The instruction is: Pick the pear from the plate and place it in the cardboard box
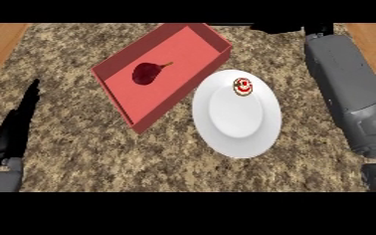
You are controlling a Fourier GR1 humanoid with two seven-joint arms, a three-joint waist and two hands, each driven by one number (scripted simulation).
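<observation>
**Pear lies in the red box, plate left with one small item**

The pear is dark red, almost maroon, and it lies on the floor of the cardboard box, with its thin stem pointing toward the counter's far right. It sits roughly in the middle of the box, apart from the walls on every side (nothing touches it). The box itself is a shallow red tray, set at a slant on the counter, one corner toward the far edge and another toward the near left.

Just beside the box, on its right, is the white plate; the plate's rim comes very close to the box's long right wall, though I cannot tell whether they touch. On the far part of the plate rests a small round red-and-white item, near the rim.

The right forearm runs along the counter's right edge toward the far right corner. The right hand shows there only as a dark shape beyond the box's far corner, and whether its fingers are spread or curled I cannot tell.

The left hand rests at the counter's left edge, fingers straight and pointing up, holding nothing.
</observation>
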